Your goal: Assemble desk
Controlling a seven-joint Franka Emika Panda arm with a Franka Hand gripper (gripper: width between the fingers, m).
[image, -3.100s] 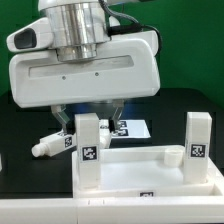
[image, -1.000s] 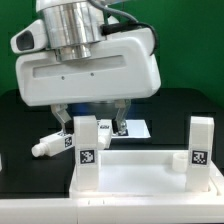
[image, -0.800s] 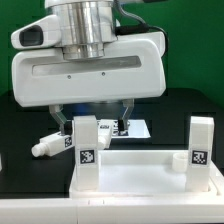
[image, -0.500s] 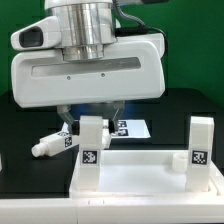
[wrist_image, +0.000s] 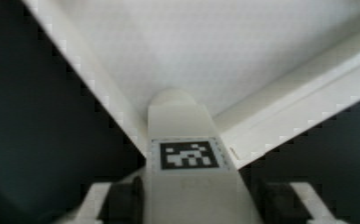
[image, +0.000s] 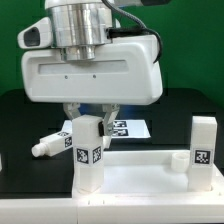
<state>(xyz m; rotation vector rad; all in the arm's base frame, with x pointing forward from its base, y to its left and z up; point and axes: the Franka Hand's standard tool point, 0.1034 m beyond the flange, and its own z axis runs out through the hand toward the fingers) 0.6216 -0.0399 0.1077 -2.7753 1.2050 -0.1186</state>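
The white desk tabletop [image: 140,172] lies near the front with its rim up. One blocky white leg [image: 88,150] stands upright at its corner on the exterior view's left, tag facing the camera. My gripper [image: 90,118] hangs straight over that leg, one finger on each side of its top. In the wrist view the leg [wrist_image: 191,150] fills the space between my gripper's [wrist_image: 195,205] dark pads, which press against its sides, and the tabletop [wrist_image: 248,50] spreads out beyond it. A second leg [image: 198,145] stands at the corner on the right.
Another white leg [image: 52,143] lies on its side on the black table behind the tabletop, on the exterior view's left. The marker board [image: 132,128] lies flat behind the gripper. The large white gripper body hides the back of the table.
The jaws have drawn in from wide open onto the leg's top. The gripper body has shifted slightly to the right, and the leg stands a touch differently.
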